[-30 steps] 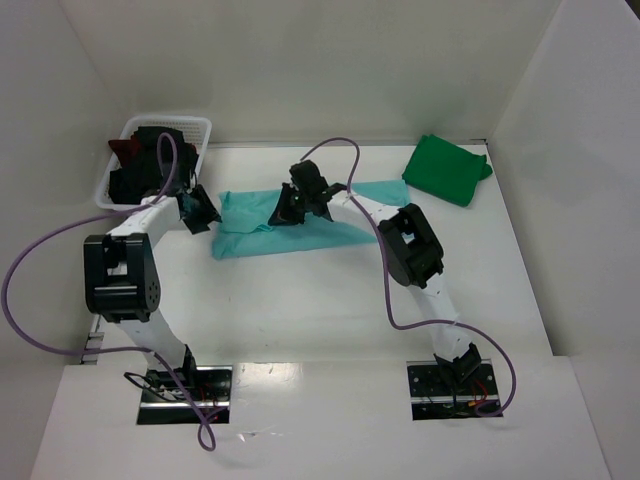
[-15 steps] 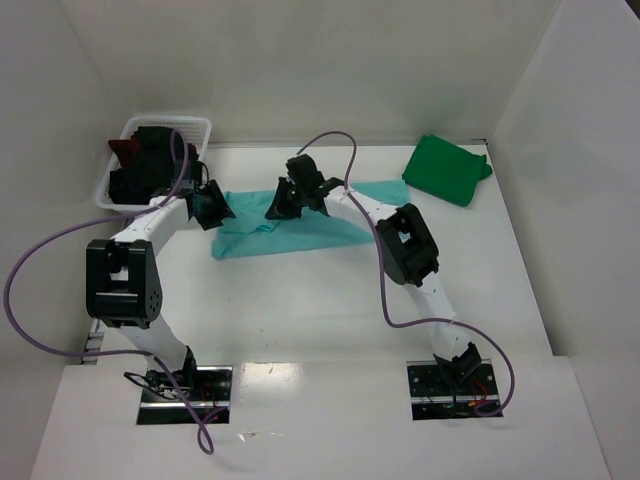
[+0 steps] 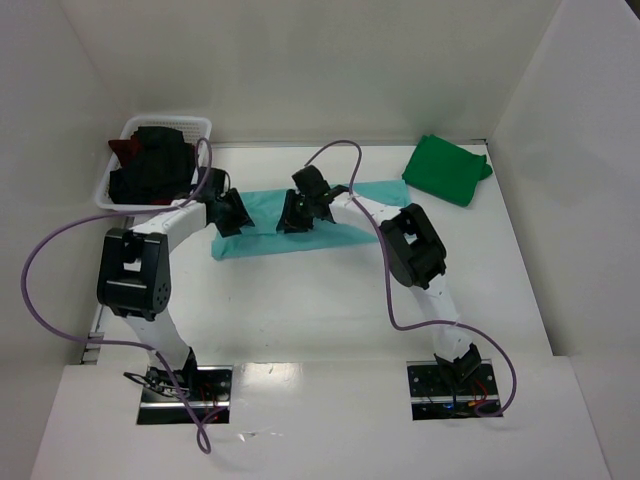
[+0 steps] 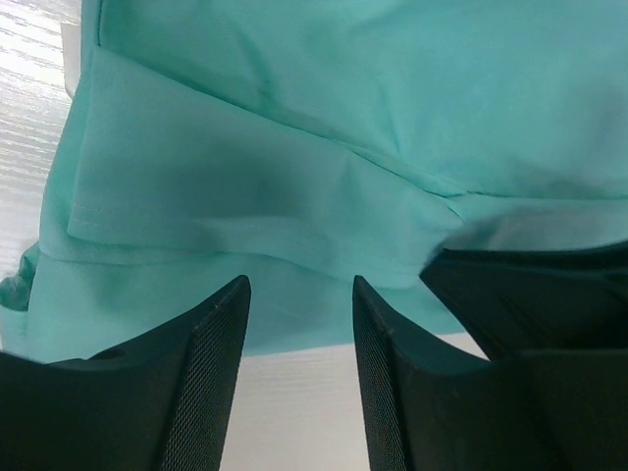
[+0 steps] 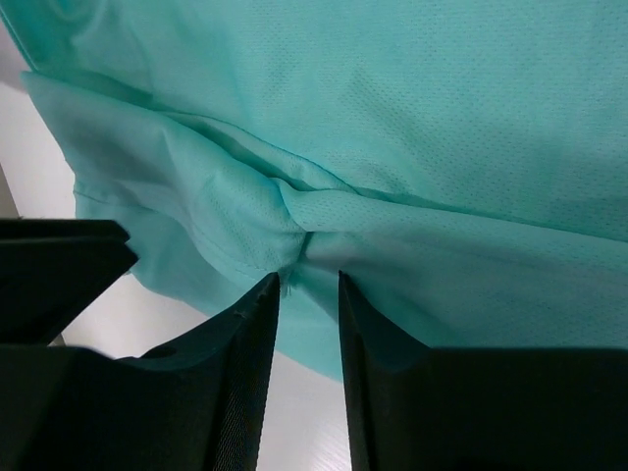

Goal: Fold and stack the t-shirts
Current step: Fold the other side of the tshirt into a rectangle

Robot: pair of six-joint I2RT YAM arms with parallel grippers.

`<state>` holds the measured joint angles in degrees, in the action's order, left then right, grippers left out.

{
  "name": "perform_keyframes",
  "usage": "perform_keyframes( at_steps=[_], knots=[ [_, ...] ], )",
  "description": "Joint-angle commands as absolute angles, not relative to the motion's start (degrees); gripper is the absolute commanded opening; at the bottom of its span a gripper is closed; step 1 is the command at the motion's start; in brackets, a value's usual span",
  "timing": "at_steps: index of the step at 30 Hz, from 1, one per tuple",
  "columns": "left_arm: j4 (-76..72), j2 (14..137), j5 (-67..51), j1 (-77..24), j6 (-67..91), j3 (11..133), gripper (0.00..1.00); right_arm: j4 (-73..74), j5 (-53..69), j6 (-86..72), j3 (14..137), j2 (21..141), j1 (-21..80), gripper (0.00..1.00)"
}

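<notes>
The light teal t-shirt (image 3: 345, 236) lies spread in a long strip across the far middle of the table. It fills the left wrist view (image 4: 343, 118) and the right wrist view (image 5: 442, 118). My left gripper (image 3: 233, 214) is open over the shirt's left part, its fingertips (image 4: 231, 304) above the hem at the table's edge line. My right gripper (image 3: 296, 214) is open low over the shirt's middle, its fingertips (image 5: 265, 294) at a bunched fold. The darker green t-shirt (image 3: 447, 170) lies folded at the far right.
A white lattice basket (image 3: 170, 121) stands at the far left, holding a black shirt (image 3: 150, 168) and a dark red one (image 3: 122, 150). White walls close in the table on three sides. Purple cables loop from both arms.
My left gripper has swung right from beside the basket onto the teal shirt's left part. My right gripper has shifted slightly and stays over the shirt's middle.
</notes>
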<state>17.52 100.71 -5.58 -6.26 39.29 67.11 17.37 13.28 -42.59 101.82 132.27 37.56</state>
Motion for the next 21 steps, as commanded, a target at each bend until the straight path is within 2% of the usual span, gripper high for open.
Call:
perform_keyframes(
  at_steps=[1, 5, 15, 21],
  knots=[
    [14.6, 102.7, -4.4, -6.1, 41.2, 66.8, 0.54, 15.7, 13.2, -41.6, 101.5, 128.1, 37.4, 0.37],
    [14.1, 104.1, -4.4, -6.1, 41.2, 66.8, 0.54, 14.2, 14.6, -42.7, 101.5, 129.2, 37.4, 0.41],
    [14.1, 105.2, -3.3, -6.1, 41.2, 67.3, 0.54, 11.2, 17.9, -45.1, 103.7, 132.2, 37.4, 0.41],
    [14.1, 106.3, -2.8, -5.5, 41.2, 68.5, 0.54, 11.2, 19.1, -45.6, 105.4, 133.9, 37.4, 0.28]
  ],
)
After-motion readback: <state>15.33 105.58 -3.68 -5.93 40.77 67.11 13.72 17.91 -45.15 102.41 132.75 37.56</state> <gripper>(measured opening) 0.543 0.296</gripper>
